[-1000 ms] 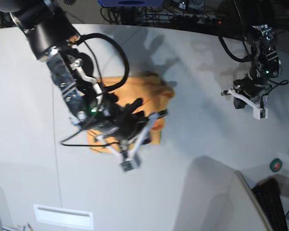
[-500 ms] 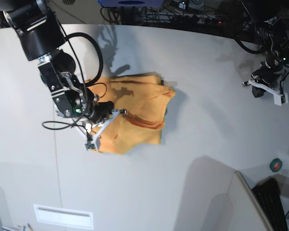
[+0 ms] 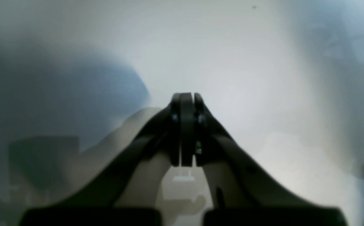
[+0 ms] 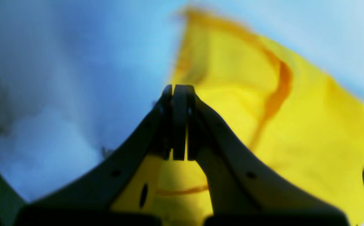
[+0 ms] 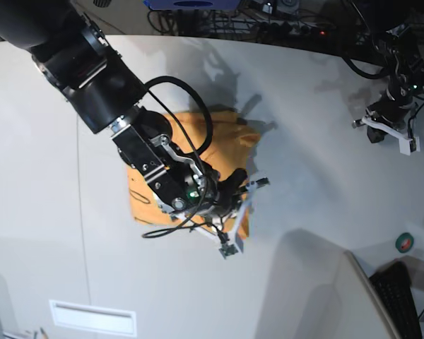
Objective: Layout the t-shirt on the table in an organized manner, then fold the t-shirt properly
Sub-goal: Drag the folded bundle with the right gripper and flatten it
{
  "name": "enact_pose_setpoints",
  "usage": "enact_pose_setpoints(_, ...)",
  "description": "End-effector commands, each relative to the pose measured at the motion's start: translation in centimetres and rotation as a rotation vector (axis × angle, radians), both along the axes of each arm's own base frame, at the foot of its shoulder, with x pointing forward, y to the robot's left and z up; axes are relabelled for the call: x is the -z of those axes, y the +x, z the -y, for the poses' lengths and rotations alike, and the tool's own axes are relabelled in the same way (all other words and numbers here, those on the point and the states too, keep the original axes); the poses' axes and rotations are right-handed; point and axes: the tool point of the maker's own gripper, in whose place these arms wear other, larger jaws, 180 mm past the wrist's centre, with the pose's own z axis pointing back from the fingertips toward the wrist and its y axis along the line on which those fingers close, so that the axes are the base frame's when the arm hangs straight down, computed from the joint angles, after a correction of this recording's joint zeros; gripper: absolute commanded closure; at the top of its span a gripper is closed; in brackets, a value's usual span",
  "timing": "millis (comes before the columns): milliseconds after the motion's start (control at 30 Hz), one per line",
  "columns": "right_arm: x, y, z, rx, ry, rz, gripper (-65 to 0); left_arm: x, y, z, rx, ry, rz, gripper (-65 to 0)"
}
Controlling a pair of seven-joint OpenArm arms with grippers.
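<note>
In the right wrist view, the right gripper (image 4: pixel 179 94) fills the foreground with its 2 dark jaws pressed together, clenched on the edge of the t-shirt. Just past it, from 12 to 4 o'clock, spreads the t-shirt (image 4: pixel 295 125), blurred yellow, with a darker orange seam curving across it and a bit of black lettering at the 4 o'clock edge. The table (image 4: pixel 59 78) shows bluish-white from 8 to 11 o'clock.

In the base view that same right gripper (image 5: pixel 239 212) hangs over the shirt's lower right edge, its black arm reaching in from 10 o'clock and covering much of the garment. The t-shirt (image 5: pixel 141 201) lies bunched near the middle of the table (image 5: pixel 304 183), with orange cloth showing at 9 o'clock and 1 o'clock of the arm.

In the left wrist view, the left gripper (image 3: pixel 186 99) is clenched too, holding nothing, with bare pale tabletop (image 3: pixel 248 62) beyond it. In the base view the left gripper (image 5: pixel 390 134) sits far off at 2 o'clock, well apart from the shirt.
</note>
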Motion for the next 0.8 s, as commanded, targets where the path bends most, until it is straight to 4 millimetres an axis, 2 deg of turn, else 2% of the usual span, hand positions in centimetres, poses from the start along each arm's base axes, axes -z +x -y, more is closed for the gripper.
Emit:
enact_pose_setpoints(0,-2.0,0.6,-0.9,-0.016,0.032,0.052,0.0,-1.4,1.0,-0.8,0.005,0.020,0.047,0.0)
enact_pose_setpoints(100,-1.5,-1.7,0.4,-0.008,0.002,0.022,0.0,-1.6,1.1,-0.9,0.004,0.024,0.052,0.0)
enact_pose_setpoints(200,-0.3,-5.2,-0.4,0.007,-0.020,-0.018,0.0,-1.9,1.0,-1.4,-0.001,0.034,0.053,0.0)
enact_pose_setpoints(333,0.9,-8.0,-1.7,-0.003,-0.113,0.055,0.0,-2.6,1.0,-2.8,0.002,0.067,0.051,0.0)
enact_pose_setpoints(367,1.2,-8.8,-2.0,-0.016,-0.128,0.066,-8.6,-2.7,1.0,-2.8,0.003,0.068,0.052,0.0)
enact_pose_setpoints(467,0.9,-9.5,-3.1,-0.026,-0.131,0.085,-44.0,-3.0,1.0,-3.5,0.004,0.083,0.050,0.0)
enact_pose_setpoints(500,0.8,-9.6,-3.4,-0.037,-0.136,0.096,-51.3,-3.0,1.0,-3.5,0.004,0.083,0.049,0.0)
enact_pose_setpoints(533,0.7,-9.8,-3.7,-0.051,-0.143,0.114,-54.3,-3.0,1.0,-3.5,0.005,0.084,0.049,0.0)
enact_pose_setpoints(567,0.5,-9.9,-3.9,-0.063,-0.151,0.131,-54.6,-2.9,0.8,-3.5,0.006,0.086,0.045,0.0)
enact_pose_setpoints(667,0.6,-10.0,-4.6,-0.076,-0.174,0.156,-51.8,-2.7,0.1,-3.6,0.008,0.089,0.030,0.0)
enact_pose_setpoints(767,3.0,-10.2,-4.7,-0.072,-0.232,0.113,-50.7,-2.6,0.0,-3.6,0.007,0.088,0.028,0.0)
